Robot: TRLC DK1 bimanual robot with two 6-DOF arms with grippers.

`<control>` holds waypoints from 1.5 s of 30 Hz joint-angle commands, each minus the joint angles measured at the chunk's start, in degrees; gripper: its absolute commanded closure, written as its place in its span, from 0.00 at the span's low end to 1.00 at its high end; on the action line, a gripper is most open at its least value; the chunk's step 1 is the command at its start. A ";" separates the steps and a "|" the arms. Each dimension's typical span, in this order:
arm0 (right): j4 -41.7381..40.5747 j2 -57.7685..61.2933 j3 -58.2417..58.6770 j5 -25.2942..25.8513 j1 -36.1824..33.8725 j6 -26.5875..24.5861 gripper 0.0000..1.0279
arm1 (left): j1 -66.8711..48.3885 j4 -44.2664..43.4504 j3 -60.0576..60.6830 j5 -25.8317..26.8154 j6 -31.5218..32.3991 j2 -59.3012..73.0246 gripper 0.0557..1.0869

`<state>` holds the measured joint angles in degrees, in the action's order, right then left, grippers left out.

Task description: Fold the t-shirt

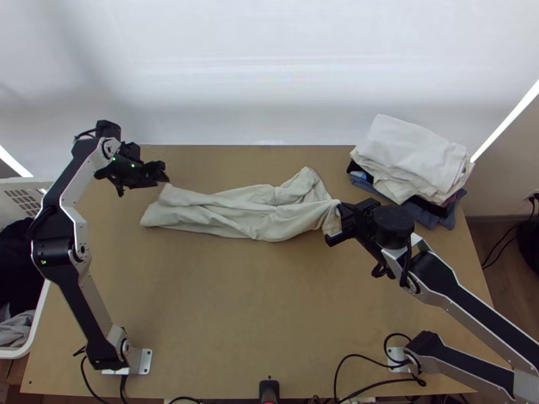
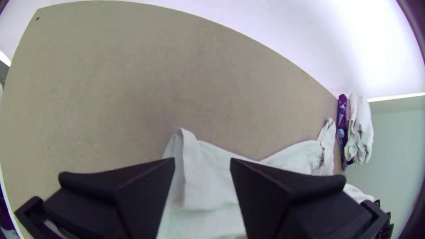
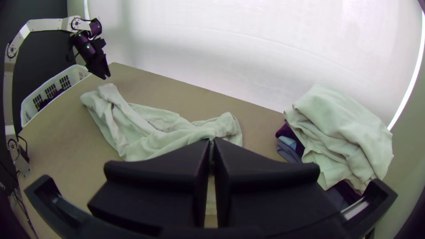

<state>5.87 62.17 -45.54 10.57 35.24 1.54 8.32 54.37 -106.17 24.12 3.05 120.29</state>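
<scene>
The cream t-shirt (image 1: 263,212) lies bunched lengthwise in a long strip across the table's upper middle, its layers unclear. My left gripper (image 1: 165,176) hangs just above and beside its left end; in the left wrist view the left gripper (image 2: 202,166) is open, with the t-shirt (image 2: 208,186) beyond and between its fingers. At the strip's right end, my right gripper (image 1: 333,219) holds a bit of cloth; in the right wrist view the right gripper (image 3: 211,144) is shut on the t-shirt (image 3: 164,139), pinching a part that hangs below the fingertips.
A stack of folded clothes (image 1: 414,158), cream on top of darker ones, sits at the table's back right corner, near the right arm. A white basket (image 1: 34,323) with dark and grey clothes stands off the left edge. Bare table (image 1: 236,303) lies in front of the t-shirt.
</scene>
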 commanded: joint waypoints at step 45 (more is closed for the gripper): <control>-2.79 1.72 1.24 0.51 0.18 0.83 0.97 | 1.00 -6.56 19.51 -9.71 -20.98 -12.27 0.40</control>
<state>3.95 63.11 -45.34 10.57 35.24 1.54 9.39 48.18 -85.62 15.22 -16.53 109.21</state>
